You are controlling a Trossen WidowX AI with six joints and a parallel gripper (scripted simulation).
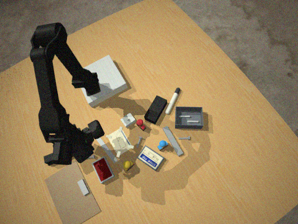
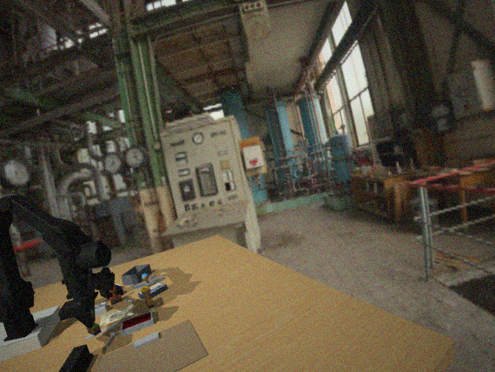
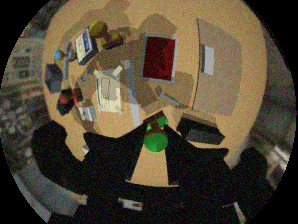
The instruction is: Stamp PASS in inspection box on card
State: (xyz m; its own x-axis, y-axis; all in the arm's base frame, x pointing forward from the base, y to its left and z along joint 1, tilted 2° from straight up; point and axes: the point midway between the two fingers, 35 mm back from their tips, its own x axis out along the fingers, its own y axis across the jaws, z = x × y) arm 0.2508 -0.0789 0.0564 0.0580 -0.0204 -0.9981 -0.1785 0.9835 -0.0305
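Note:
My gripper point(image 2: 94, 322) point(image 3: 156, 125) is shut on a green-knobbed stamp point(image 3: 155, 142), which hangs upright between the fingers; its printing face and lettering are hidden. In the top view the arm covers nearly all of it. The cream card point(image 1: 115, 138) point(image 3: 109, 101) lies taped at its corners, with a thin outlined box point(image 3: 102, 89) on it; no clear print shows inside. The open red ink pad point(image 1: 103, 169) point(image 2: 138, 322) point(image 3: 159, 57) lies beyond the gripper in the wrist view. Stamps with red point(image 1: 139, 122), blue point(image 1: 162, 144) and yellow point(image 1: 128, 164) knobs stand apart.
A grey metal strip point(image 1: 108, 152) point(image 3: 132, 95) lies between card and pad. A brown board point(image 1: 69, 199) with a white block point(image 1: 83, 187), and a black block point(image 3: 202, 131), are near the gripper. The STAMP PAD lid point(image 1: 151, 157), grey tray point(image 1: 188, 126) and marker point(image 1: 172, 102) lie farther off.

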